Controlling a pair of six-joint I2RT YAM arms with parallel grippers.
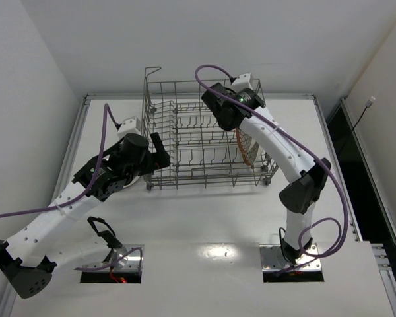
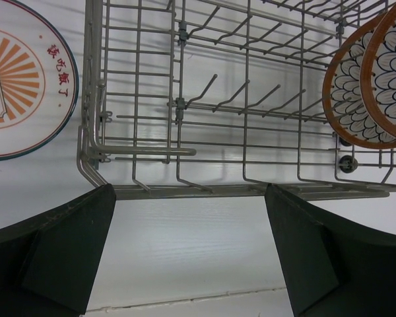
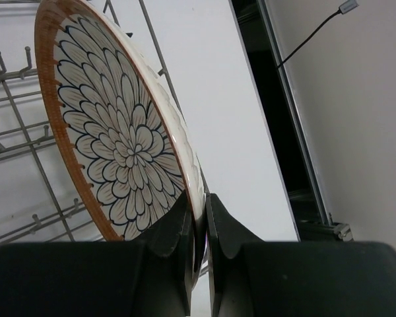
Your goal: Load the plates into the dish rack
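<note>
The grey wire dish rack (image 1: 198,135) stands mid-table. My right gripper (image 3: 199,214) is shut on the rim of a brown-rimmed petal plate (image 3: 119,132) and holds it on edge inside the rack's right end (image 1: 249,148). The left wrist view shows two brown-rimmed plates upright there, one (image 2: 353,92) beside the other (image 2: 393,66). The white plate with the orange sunburst (image 2: 20,79) lies flat on the table left of the rack. My left gripper (image 2: 188,244) is open and empty, just in front of the rack's near left corner (image 1: 160,153).
The rack's upright tines (image 2: 204,89) stand in rows and its tall wire sides (image 2: 96,79) rise close ahead of my left fingers. White walls close in at the left and back. A dark gap (image 3: 277,132) runs along the table's right edge.
</note>
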